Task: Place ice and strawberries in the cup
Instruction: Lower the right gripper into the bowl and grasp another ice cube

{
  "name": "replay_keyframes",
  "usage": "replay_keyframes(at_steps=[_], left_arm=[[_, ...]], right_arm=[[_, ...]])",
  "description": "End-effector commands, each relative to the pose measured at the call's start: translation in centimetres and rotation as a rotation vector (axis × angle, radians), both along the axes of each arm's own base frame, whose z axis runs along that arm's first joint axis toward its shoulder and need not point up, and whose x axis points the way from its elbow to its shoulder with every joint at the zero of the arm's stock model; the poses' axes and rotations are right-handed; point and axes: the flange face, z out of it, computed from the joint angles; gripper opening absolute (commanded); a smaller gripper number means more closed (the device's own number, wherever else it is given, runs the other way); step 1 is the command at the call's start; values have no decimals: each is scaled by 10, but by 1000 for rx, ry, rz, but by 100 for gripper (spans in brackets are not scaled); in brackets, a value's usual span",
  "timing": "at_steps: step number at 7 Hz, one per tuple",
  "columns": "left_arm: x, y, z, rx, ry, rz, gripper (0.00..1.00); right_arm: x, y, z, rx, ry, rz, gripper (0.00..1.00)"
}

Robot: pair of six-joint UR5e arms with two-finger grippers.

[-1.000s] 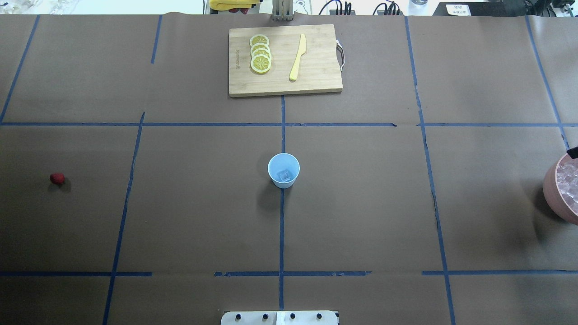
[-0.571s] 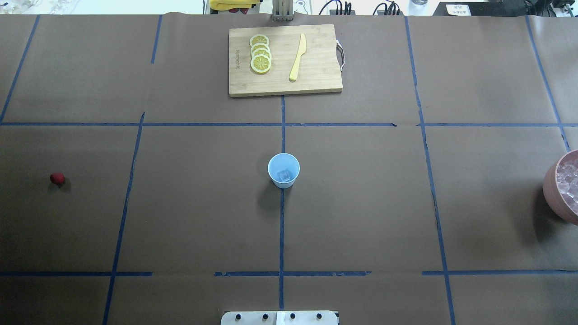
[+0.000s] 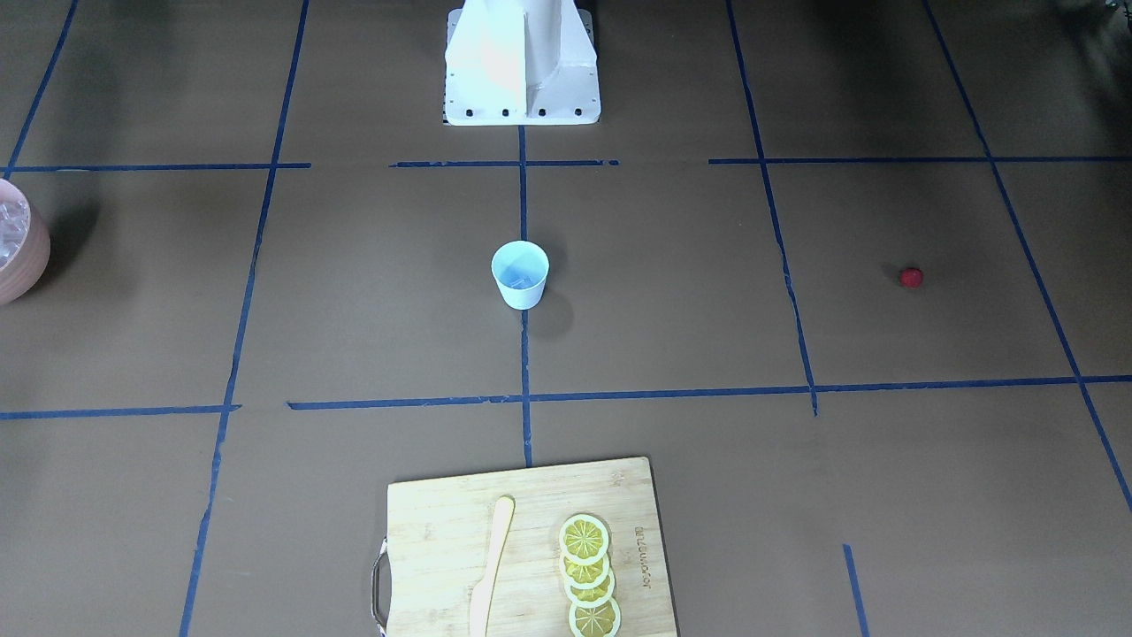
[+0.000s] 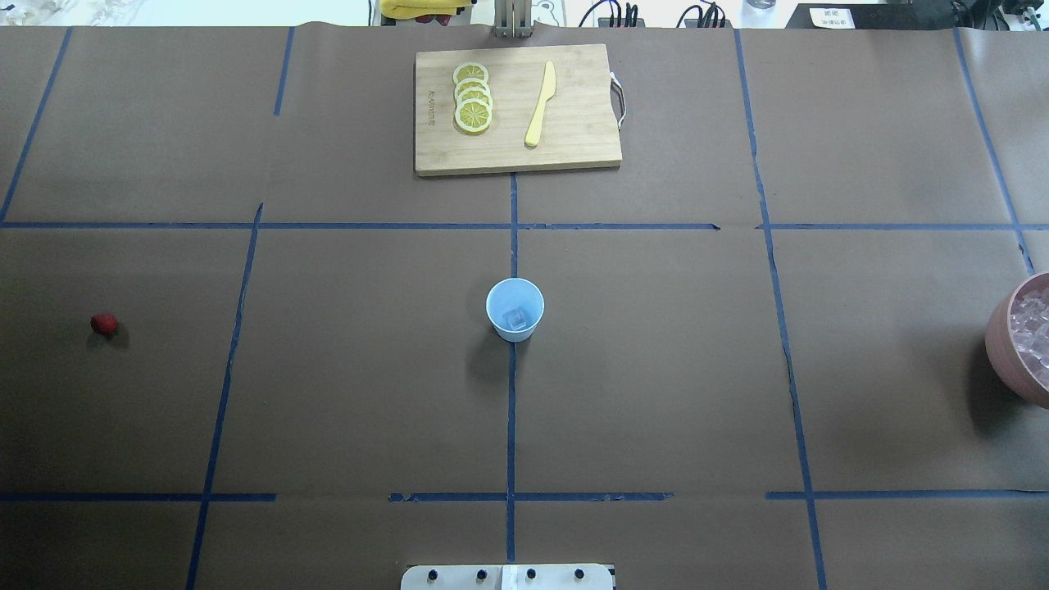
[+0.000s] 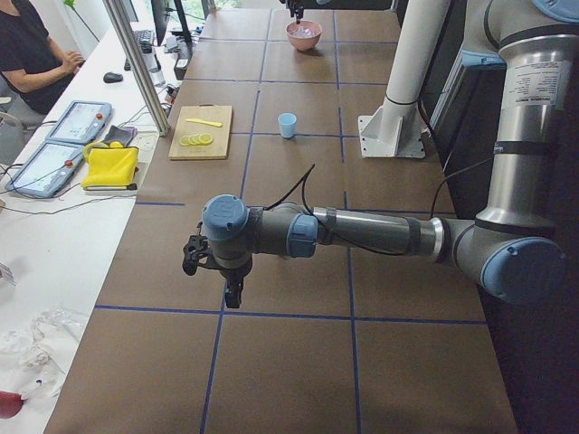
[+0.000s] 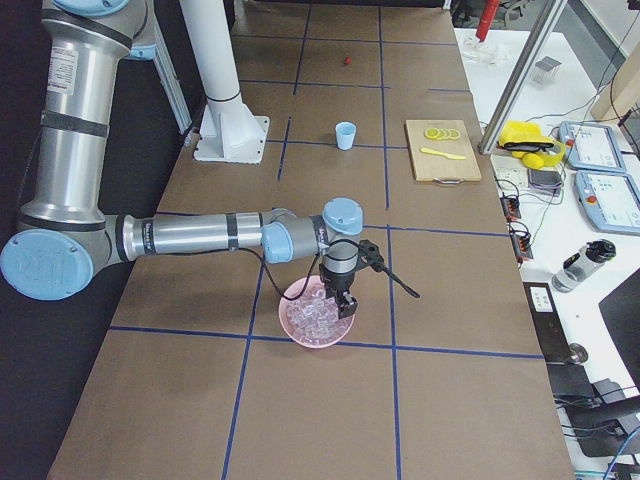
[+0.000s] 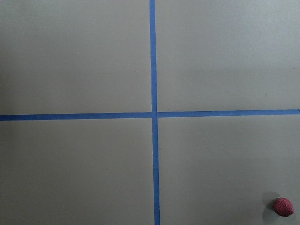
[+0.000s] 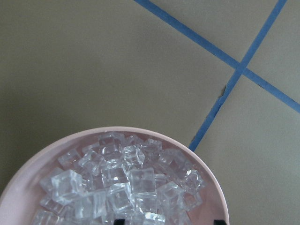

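Now, from the front, the cup (image 3: pixel 520 274) is standing mid-bench (image 3: pixel 707 265), with the strawberry (image 3: pixel 911 277) lying well apart from it. Overhead, one cube of ice (image 4: pixel 515 318) is sitting inside the cup. From the left end, the left claw (image 5: pixel 232 287) is hanging over bare bench; how far open it is, I cannot tell. From the right end, the right claw (image 6: pixel 345 303) is hovering just over the ice-filled pink bowl (image 6: pixel 300 335), the cup far beyond it; its opening is unclear too. The left wrist camera is showing the strawberry below the claw, off to one side.

One cup (image 4: pixel 515 334) holding one ice cube (image 4: pixel 516 318), one strawberry (image 4: pixel 103 324), one bowl (image 4: pixel 1001 344) heaped with more ice cubes (image 8: pixel 126 183) than I can count, four lemon slices (image 4: pixel 473 97), one knife (image 4: pixel 540 104), one board (image 4: pixel 582 123).
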Motion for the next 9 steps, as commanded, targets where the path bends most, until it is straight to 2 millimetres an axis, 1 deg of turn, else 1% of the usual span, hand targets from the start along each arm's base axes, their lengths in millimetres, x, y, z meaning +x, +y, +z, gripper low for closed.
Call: replay_keyframes(at_steps=[1,2,3,5,6,9], left_arm=[[0,0,0,-1,0,-1,100],[0,0,1,-2,0,-1,100],[0,0,1,-4,0,-1,100],[0,0,1,-4,-1,-1,100],[0,0,1,-2,-1,-1,100],[0,0,0,-1,-1,-1,100]], right_arm=[[-2,1,12,-22,17,-8,66],[-5,2,15,-26,19,-14,67],[-13,3,21,-37,24,-34,67],[-21,4,21,-38,25,-51,67],[-19,11,26,-45,27,-55,67],[-19,16,31,-52,32,-65,67]])
